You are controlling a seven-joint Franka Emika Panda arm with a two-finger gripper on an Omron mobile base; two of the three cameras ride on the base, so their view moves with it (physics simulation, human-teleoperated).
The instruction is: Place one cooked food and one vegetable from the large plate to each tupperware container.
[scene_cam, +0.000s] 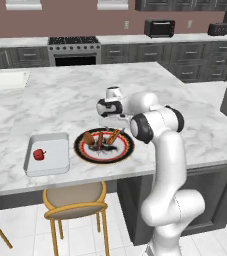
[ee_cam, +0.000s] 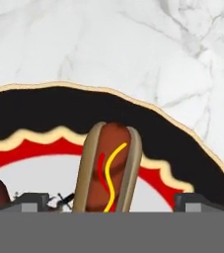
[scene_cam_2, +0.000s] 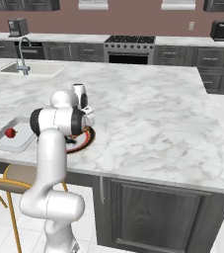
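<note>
While the arm leans in over the counter, let's sweep the left base view from the left edge across. First up, at lower left, a tupperware container (scene_cam: 47,155) with a small red vegetable (scene_cam: 39,154) already sitting inside, looks like a tomato or pepper, too small to call. So one piece of the job appears banked, though that tray has no cooked food with it yet. The second tray can't be made out for certain; a pale edge at the far left of the right base view could be it.

Moving right to the middle of the frame, just beside the tray, the large plate (scene_cam: 104,145) carries a brown roundish item (scene_cam: 88,138), a reddish-brown sausage near its centre, and a hot dog (scene_cam: 113,136). Hovering right above it is the gripper (scene_cam: 110,131).

Over to the hand view: the hot dog (ee_cam: 108,170) stands at centre bottom, mustard squiggle clear, and the two fingertips (ee_cam: 32,201) sit wide apart on either side of it, spread and not touching the bun. By my reading, a cooked-food pick is being lined up, with most of the sorting yet to come.
</note>
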